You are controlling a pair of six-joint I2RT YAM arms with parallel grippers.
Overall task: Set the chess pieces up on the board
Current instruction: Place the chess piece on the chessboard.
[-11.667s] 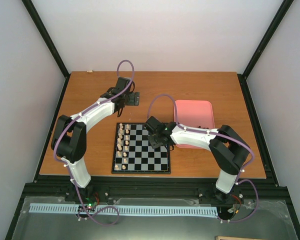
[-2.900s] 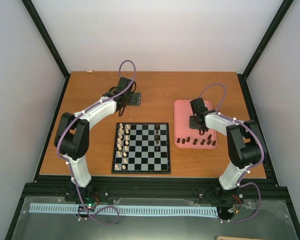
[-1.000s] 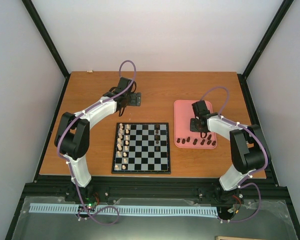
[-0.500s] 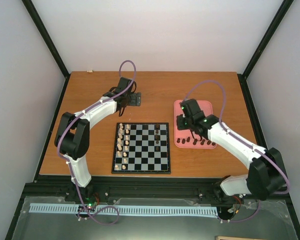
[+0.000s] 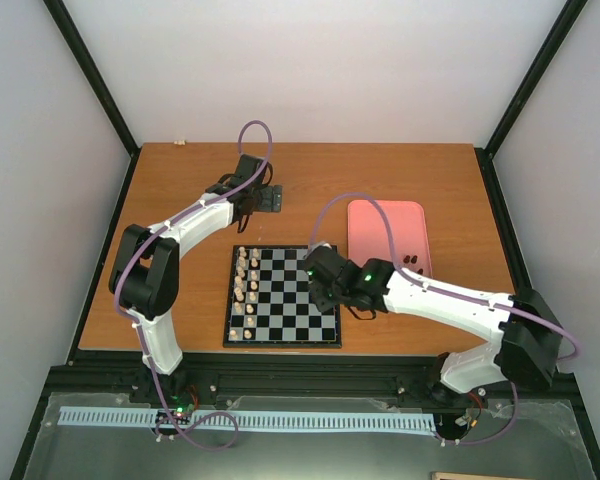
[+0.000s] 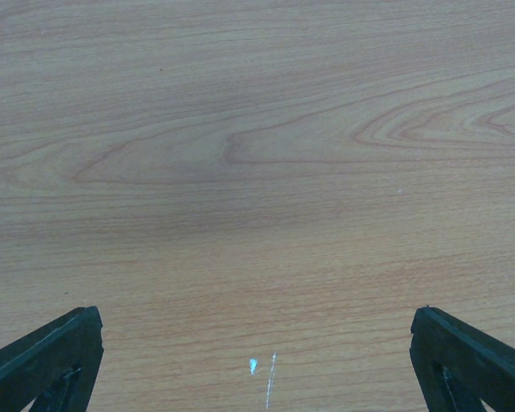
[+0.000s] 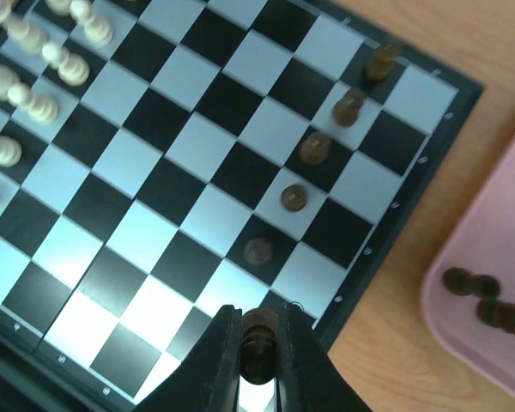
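Right pincer [image 7: 260, 319]: clenched on dark brown chess piece [image 7: 258, 348], bottom centre, over black-framed checkered board [image 7: 202, 142]. Left pincer [image 6: 257, 365]: released, above wooden desk [image 6: 257, 172].

tray [image 5: 385, 225] rt of board [image 5: 283, 320], pale pcs [image 5: 246, 285] lt side, dark pcs [image 7: 315, 148] rt

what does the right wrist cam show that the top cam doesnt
Only the right wrist view: a dark chess piece pinched between the right fingers, high over the board's right part. From above, the arm hides it.

Only the top external view: the left arm reaching over bare table beyond the board, and the whole pink tray.

Both: the board, the cream pieces along one side of it, and spare dark pieces on the tray.
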